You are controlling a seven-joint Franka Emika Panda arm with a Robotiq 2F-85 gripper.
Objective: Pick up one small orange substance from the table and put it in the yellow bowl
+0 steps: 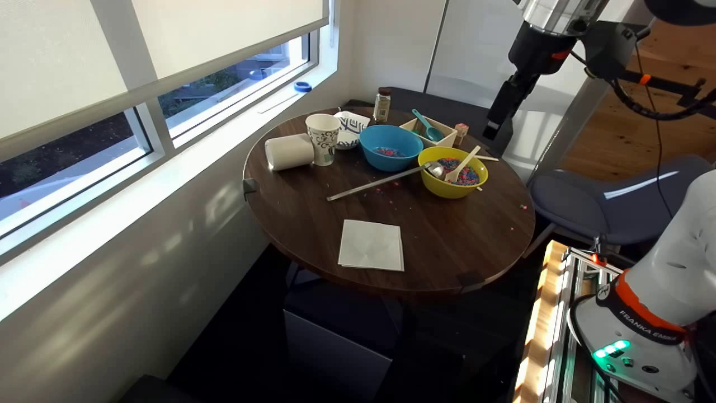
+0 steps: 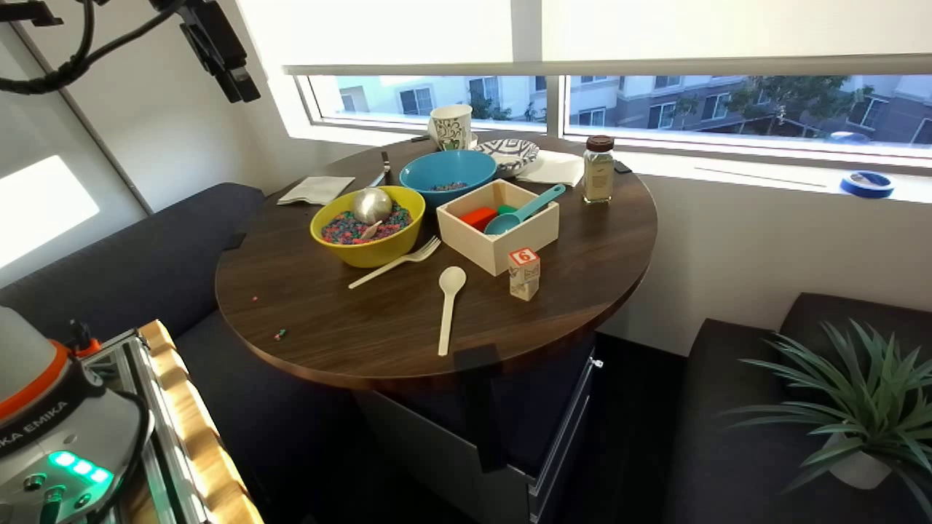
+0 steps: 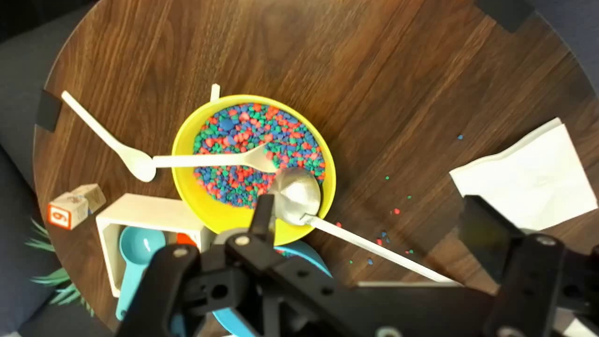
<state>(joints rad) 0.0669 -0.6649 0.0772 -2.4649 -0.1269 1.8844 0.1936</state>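
Small red-orange bits lie on the dark brown table [image 1: 302, 218] with green and blue ones. In the wrist view, several red-orange bits lie right of the yellow bowl [image 3: 210, 213]. The yellow bowl [image 1: 447, 189] shows in both exterior views [image 2: 368, 256]. It holds many red-orange, blue and green bits, a metal ladle [image 3: 299, 194] and a pale spoon [image 3: 255, 159]. My gripper [image 3: 369, 210] is open and empty, its fingers wide apart. In both exterior views it [image 2: 244, 89] hangs high above the table [image 1: 492, 129], well clear of the bowl.
The ladle's handle runs from the bowl across the table. A blue bowl [image 1: 386, 161], a wooden box [image 2: 473, 246], a jar [image 2: 598, 175], a paper cup [image 1: 323, 140], white napkins [image 1: 371, 246], stacked blocks [image 2: 524, 275] and another spoon [image 2: 447, 306] stand or lie around.
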